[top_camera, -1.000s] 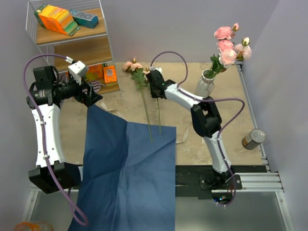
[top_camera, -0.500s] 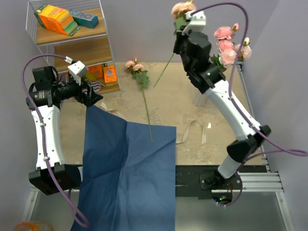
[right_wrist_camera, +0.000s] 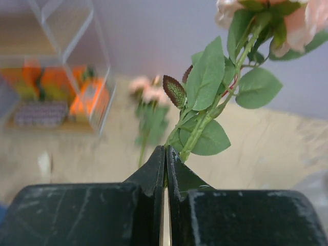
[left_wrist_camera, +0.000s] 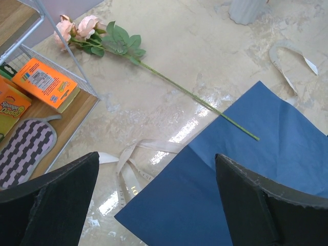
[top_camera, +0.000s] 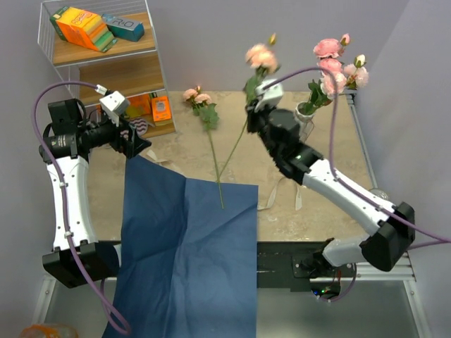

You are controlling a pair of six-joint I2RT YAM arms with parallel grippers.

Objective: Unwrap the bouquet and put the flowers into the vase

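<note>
The bouquet is undone: its blue paper (top_camera: 190, 239) lies flat over the table's near edge. My right gripper (top_camera: 252, 105) is shut on the stem of one pink rose (top_camera: 261, 55) and holds it in the air, left of the white vase (top_camera: 307, 121). The stem slants down towards the paper. In the right wrist view the gripper (right_wrist_camera: 165, 154) pinches the stem just below the leaves (right_wrist_camera: 205, 77). Several roses (top_camera: 331, 67) stand in the vase. One more rose (top_camera: 199, 96) lies on the table. My left gripper (left_wrist_camera: 156, 205) hangs open above the paper's far corner (left_wrist_camera: 246, 174), holding nothing.
A wire shelf (top_camera: 106, 63) with orange boxes stands at the back left, close to my left gripper. Cream ribbon pieces lie on the table by the paper (left_wrist_camera: 128, 164) and near the vase (top_camera: 282, 193). The lying rose's stem (left_wrist_camera: 195, 97) reaches onto the paper.
My right arm lifted a rose off the table, swung it high, and now holds it lower beside the vase. The left arm has not moved.
</note>
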